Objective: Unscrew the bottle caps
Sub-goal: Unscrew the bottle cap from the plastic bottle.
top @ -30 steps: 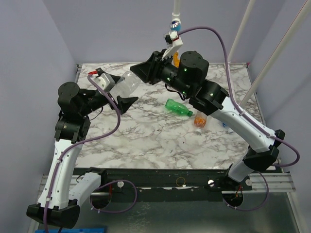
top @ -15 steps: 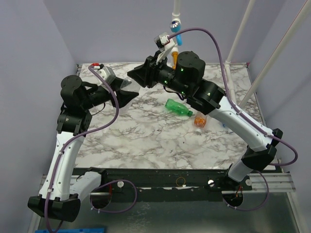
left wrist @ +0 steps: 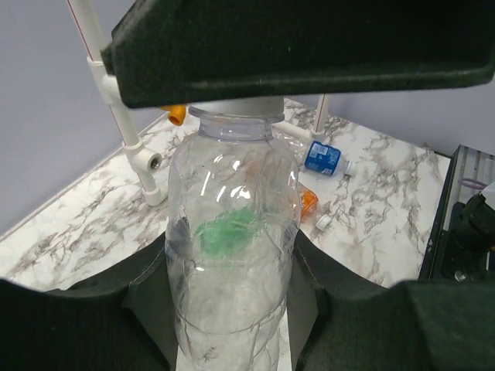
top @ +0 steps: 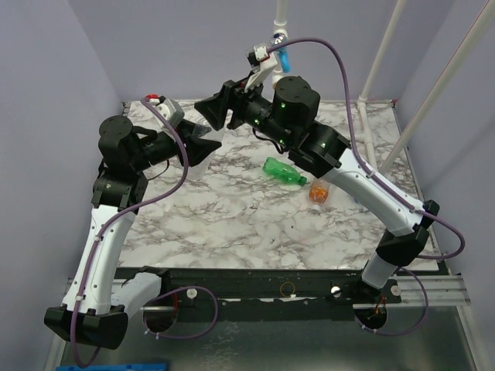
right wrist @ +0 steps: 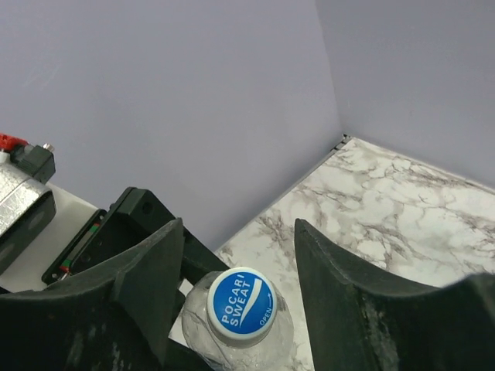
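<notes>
Left gripper [top: 205, 147] clamps the clear bottle [left wrist: 232, 255] over the table's [top: 232, 224] far-left corner, the bottle mostly hidden from above. Its long axis points cap-first at the right gripper [right wrist: 238, 255], whose jaws stand wide, clear of the blue cap [right wrist: 243, 303].

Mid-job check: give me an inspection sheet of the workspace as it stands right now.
Surface: white marble-patterned tabletop, no spills seen.
Job's things: clear plastic bottle held by the left gripper, round blue printed cap on it; green plastic bottle, orange plastic bottle and blue-labelled clear bottle lying on the tabletop.
Clutter: nothing seen.
Grippers: left gripper clamped on the clear bottle's body; right gripper open, fingers either side of the cap, not touching.
Cables: purple cables looped along both arms, clear of the bottles.
Surroundings: lilac walls; white pipe frame with blue fitting and orange fitting.
</notes>
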